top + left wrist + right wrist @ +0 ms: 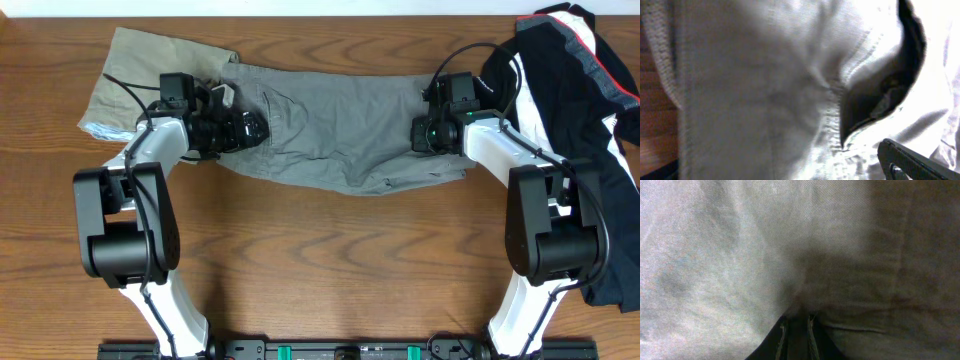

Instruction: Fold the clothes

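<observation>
Khaki shorts point(125, 75) lie folded flat at the far left of the desk point(320, 270), out of the way and just touching the piece being worked on. Next along, the left pincer point(245, 130) is low on the left end of the grey shorts point(340, 135). Up close only one finger point(912, 162) shows against pale cloth, but it's spread wide, not pinching. The grey shorts lie lengthways across the middle, rumpled along the near edge. Over to the right pincer point(425, 133): its tips point(797, 330) are pressed close and the fabric puckers into them, so I'd say it's pinching the grey shorts. One arm at each end looks like a set-up for stretching it flat first. At the far right, the black top point(575, 90) waits in a heap.
</observation>
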Robot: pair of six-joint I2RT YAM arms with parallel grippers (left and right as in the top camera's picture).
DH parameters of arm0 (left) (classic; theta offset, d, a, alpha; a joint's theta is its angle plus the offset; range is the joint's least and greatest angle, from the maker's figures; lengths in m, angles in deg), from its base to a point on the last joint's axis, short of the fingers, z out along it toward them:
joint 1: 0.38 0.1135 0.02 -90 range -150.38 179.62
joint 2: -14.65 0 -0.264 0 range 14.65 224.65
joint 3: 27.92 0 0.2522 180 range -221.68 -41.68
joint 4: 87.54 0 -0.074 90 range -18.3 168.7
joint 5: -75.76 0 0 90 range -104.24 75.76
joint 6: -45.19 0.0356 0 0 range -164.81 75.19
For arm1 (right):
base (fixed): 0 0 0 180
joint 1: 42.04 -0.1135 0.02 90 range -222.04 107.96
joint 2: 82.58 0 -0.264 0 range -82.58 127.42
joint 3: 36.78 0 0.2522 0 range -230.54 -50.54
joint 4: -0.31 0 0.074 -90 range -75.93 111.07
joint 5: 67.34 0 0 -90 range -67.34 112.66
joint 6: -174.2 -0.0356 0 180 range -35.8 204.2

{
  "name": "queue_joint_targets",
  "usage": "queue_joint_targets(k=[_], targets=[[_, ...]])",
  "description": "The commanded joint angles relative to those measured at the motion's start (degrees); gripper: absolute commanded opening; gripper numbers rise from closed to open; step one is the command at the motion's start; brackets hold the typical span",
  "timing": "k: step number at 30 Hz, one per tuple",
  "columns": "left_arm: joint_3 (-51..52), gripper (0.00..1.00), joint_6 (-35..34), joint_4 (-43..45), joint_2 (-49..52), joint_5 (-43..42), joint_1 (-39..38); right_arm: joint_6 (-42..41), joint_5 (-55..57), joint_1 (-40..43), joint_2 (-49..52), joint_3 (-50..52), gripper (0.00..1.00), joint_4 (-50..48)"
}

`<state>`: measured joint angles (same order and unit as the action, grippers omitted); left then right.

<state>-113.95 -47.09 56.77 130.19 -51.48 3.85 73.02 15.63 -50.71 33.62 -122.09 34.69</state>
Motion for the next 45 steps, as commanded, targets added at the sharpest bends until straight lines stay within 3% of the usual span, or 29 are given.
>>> queue_joint_targets(k=[1,4,8,9,15,24,30,36,45], targets=[[1.7,0.89,0.3,0.0,4.0,-3.1,-1.9,-0.8,2.3,-0.2,4.1,1.2,0.13,0.6],[1.7,0.68,-0.1,2.6,3.9,-3.1,-1.8,-0.8,2.1,-0.2,4.1,1.2,0.12,0.7],[1.2,0.14,-2.8,3.7,3.6,-3.1,-0.1,-0.8,2.1,-0.2,4.1,1.2,0.1,1.8],[1.1,0.06,-2.8,3.3,3.3,-3.1,0.4,-0.8,2.1,-0.2,4.1,1.2,0.09,2.3],[1.1,0.06,-2.7,-0.2,-1.6,-2.0,3.5,-0.8,-1.9,0.0,4.1,1.2,0.04,3.7],[1.1,0.06,-1.7,-4.0,-16.5,0.9,3.5,-0.9,-10.0,-0.1,4.1,1.2,0.03,4.1],[1.1,0.06,-1.4,-4.2,-20.8,1.1,-2.0,-1.2,-10.4,-0.8,4.1,1.2,0.03,4.5],[1.1,0.06,-1.4,-3.8,-19.6,10.0,-11.3,-1.7,-10.4,-1.6,4.1,1.2,0.02,4.3],[1.1,0.06,-1.7,4.4,-19.4,11.4,-21.8,-1.7,-10.5,-1.6,4.1,1.2,0.02,4.3]])
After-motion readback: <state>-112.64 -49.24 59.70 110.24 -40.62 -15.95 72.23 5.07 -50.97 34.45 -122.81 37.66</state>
